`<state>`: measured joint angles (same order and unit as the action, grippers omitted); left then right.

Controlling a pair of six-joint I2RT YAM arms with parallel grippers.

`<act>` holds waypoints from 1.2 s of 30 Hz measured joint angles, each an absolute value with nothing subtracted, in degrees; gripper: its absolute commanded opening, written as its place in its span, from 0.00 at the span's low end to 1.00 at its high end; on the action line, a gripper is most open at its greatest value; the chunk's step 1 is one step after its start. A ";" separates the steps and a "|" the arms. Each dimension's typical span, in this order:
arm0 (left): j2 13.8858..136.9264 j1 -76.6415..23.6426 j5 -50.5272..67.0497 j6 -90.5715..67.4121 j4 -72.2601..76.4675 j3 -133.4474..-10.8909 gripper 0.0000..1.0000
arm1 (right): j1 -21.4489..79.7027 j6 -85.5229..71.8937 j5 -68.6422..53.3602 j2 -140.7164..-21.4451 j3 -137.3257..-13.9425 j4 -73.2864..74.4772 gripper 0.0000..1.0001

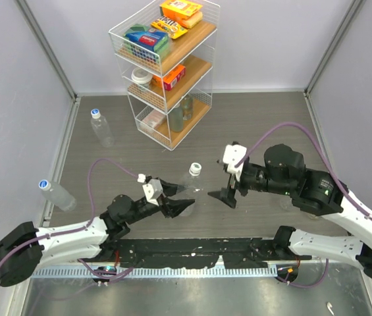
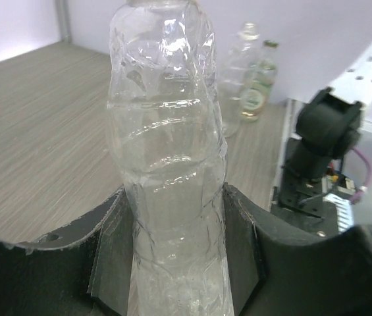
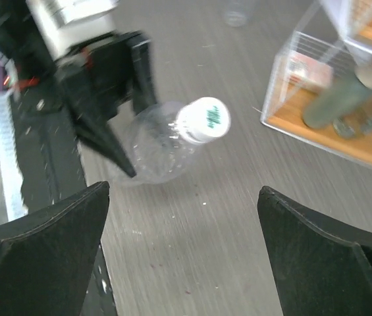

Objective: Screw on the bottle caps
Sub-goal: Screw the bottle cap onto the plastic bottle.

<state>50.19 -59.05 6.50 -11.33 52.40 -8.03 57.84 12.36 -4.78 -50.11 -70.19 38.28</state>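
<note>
Left gripper (image 2: 176,243) is clamped low on the ribbed bottle (image 2: 166,131) at mid table (image 1: 265,118). The thin, light bottle looks crushable. Right gripper (image 3: 182,257) hangs wide apart nearby; take the small cap (image 3: 203,120) by its rim.

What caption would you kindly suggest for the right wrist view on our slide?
Open right gripper faces a capped bottle gripped by the left gripper.
</note>
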 measured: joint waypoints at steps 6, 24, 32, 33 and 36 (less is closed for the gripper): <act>50.15 -57.58 17.41 -12.47 51.11 -9.98 0.00 | 57.91 30.20 -21.78 -51.20 -71.64 46.17 0.98; 50.24 -57.36 30.11 -11.35 48.10 -10.15 0.00 | 57.89 41.76 -31.83 -64.66 -87.22 62.85 0.76; 50.24 -57.34 31.38 -11.35 48.05 -10.15 0.00 | 57.89 40.99 -30.76 -65.91 -87.99 64.36 0.69; 50.24 -57.34 31.57 -11.33 47.99 -10.17 0.00 | 57.89 40.80 -30.57 -66.06 -88.14 64.36 0.69; 50.17 -57.34 31.86 -11.33 47.77 -10.15 0.00 | 57.84 40.42 -29.87 -66.70 -88.31 64.38 0.68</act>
